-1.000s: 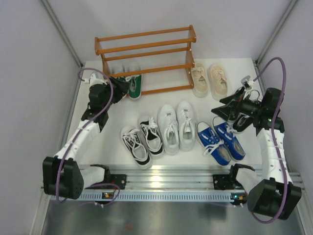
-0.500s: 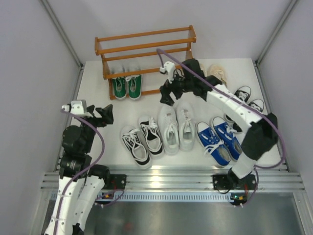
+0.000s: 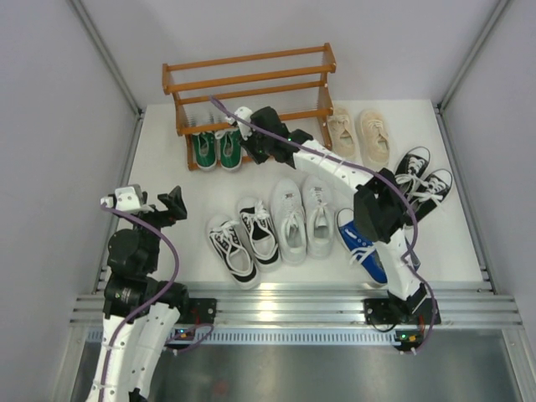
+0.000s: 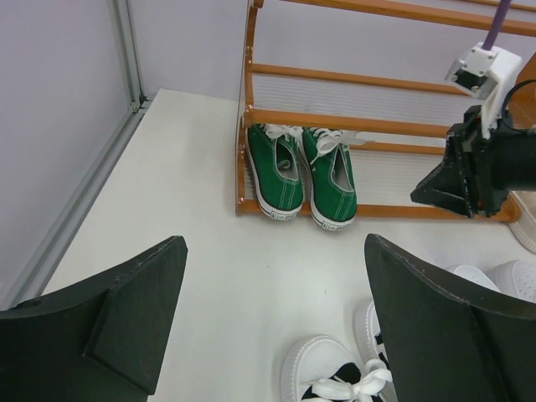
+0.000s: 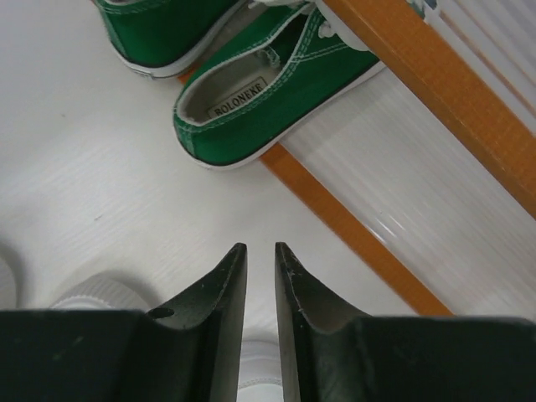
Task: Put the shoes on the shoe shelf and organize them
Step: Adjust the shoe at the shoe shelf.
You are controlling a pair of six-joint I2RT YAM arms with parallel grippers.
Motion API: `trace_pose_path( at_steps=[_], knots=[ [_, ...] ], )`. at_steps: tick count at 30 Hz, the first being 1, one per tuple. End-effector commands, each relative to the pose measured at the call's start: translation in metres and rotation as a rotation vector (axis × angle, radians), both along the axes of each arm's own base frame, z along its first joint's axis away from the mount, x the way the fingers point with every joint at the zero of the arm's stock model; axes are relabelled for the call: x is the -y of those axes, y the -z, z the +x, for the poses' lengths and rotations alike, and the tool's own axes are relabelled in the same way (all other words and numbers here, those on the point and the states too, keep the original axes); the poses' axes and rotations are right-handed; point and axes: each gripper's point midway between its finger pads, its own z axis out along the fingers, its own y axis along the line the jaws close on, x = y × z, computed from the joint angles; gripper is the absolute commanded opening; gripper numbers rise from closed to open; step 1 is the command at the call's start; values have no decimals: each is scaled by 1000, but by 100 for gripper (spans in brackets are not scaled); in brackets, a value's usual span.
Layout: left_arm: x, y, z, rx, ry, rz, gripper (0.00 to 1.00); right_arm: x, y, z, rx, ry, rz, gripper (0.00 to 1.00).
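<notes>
The shoe shelf (image 3: 251, 84) stands at the back of the table, with the green shoes (image 3: 216, 149) side by side on the left of its bottom tier, heels outward (image 4: 301, 172). My right gripper (image 3: 254, 151) reaches across to just right of the green pair (image 5: 268, 84). Its jaws (image 5: 258, 247) are almost together with nothing between them. My left gripper (image 3: 170, 205) is drawn back near the left edge and open (image 4: 275, 243), empty. On the table lie the black-and-white shoes (image 3: 243, 239), the white pair (image 3: 301, 218), the blue pair (image 3: 368, 243), the beige pair (image 3: 358, 134) and the black canvas pair (image 3: 423, 184).
The right arm's forearm lies over the blue pair and hides part of it. A black-and-white toe (image 4: 335, 377) sits below and to the right of the left fingers. Grey walls close in the table on three sides. The shelf's bottom rail (image 5: 360, 239) runs just ahead of the right fingertips.
The left gripper pulled back from the green pair at the shelf to the near left and opened wide. The right arm swung from the far right to the shelf and closed its jaws.
</notes>
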Motion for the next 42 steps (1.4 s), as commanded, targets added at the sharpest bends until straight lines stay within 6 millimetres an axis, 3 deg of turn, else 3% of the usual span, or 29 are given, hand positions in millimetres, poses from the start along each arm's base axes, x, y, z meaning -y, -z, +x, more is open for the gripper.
trace_pose_path(
  at_steps=[1,6,10,15,20,25,31,36,42],
  knots=[
    [-1,-4,0,19,-2,15,92,-7,-10,28,154,42,-44,20],
    [-2,-5,-3,31,-7,12,92,-17,20,41,190,38,-96,16],
    [-3,-5,-3,32,-10,13,93,-26,31,51,213,45,-79,16],
    [-4,-6,-4,36,-14,15,93,-51,37,54,234,18,-39,15],
    [-5,-5,-4,36,-21,14,93,-77,31,57,260,-13,27,15],
    [-5,-4,-4,33,-21,15,94,-100,32,46,246,-65,81,16],
    [-5,-5,-4,36,-20,16,94,-103,19,43,240,-71,113,18],
    [-6,-4,-4,34,-23,19,94,-114,14,29,208,-140,151,24],
    [-6,-4,-5,39,-23,20,94,-108,-4,29,239,-118,137,25]
  ],
)
